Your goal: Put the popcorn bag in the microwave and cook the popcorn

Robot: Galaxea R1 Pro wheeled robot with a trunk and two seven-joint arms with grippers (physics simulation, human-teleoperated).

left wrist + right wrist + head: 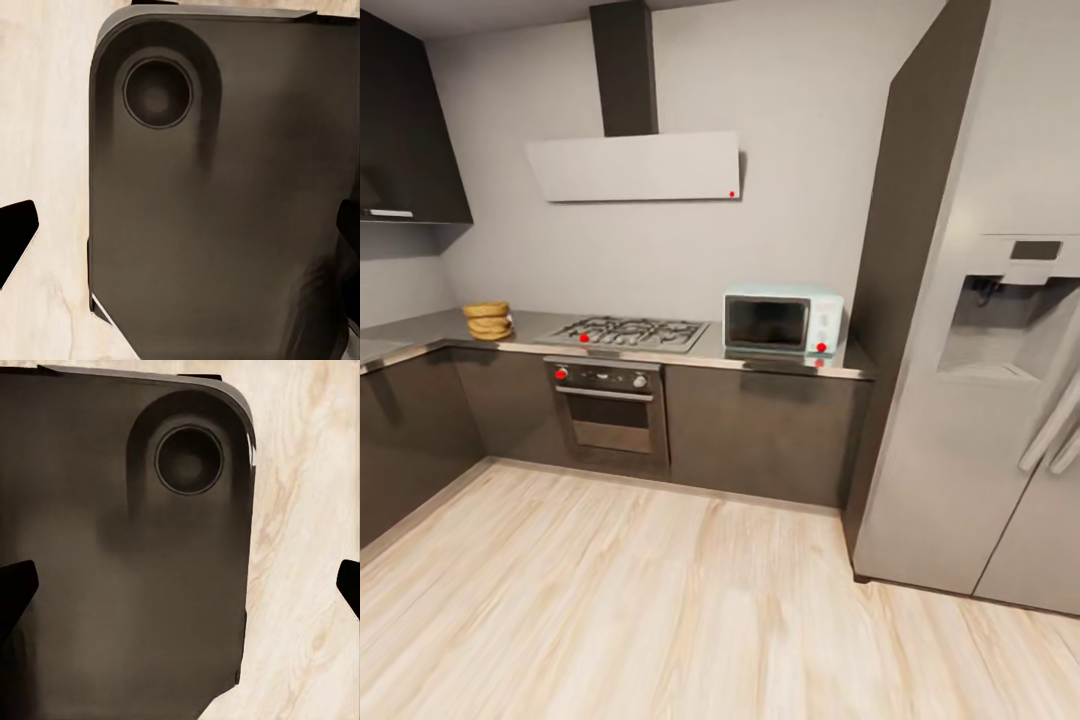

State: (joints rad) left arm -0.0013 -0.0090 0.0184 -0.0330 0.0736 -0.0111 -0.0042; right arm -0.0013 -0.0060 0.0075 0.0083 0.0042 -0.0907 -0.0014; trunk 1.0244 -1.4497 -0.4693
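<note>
The popcorn bag (488, 321), a tan-yellow crumpled sack, stands at the left corner of the grey L-shaped countertop (422, 331). Farther right on the same surface sits the pale mint microwave (782, 322), its dark-windowed door closed and a red button at its lower right. Both are across the room from me. In the left wrist view my left gripper (180, 236) is open, its black fingertips (16, 240) far apart above my dark base. My right gripper (180, 589) is open too, over the base and wooden floor. Nothing lies between either pair of fingers.
A gas hob (630, 333) and a built-in black oven (608, 400) lie between bag and microwave, under a hood (635, 165). A tall grey fridge (1000, 400) and a dark side panel (905, 250) stand at right. Light wooden floor (660, 610) stretches to the cabinets.
</note>
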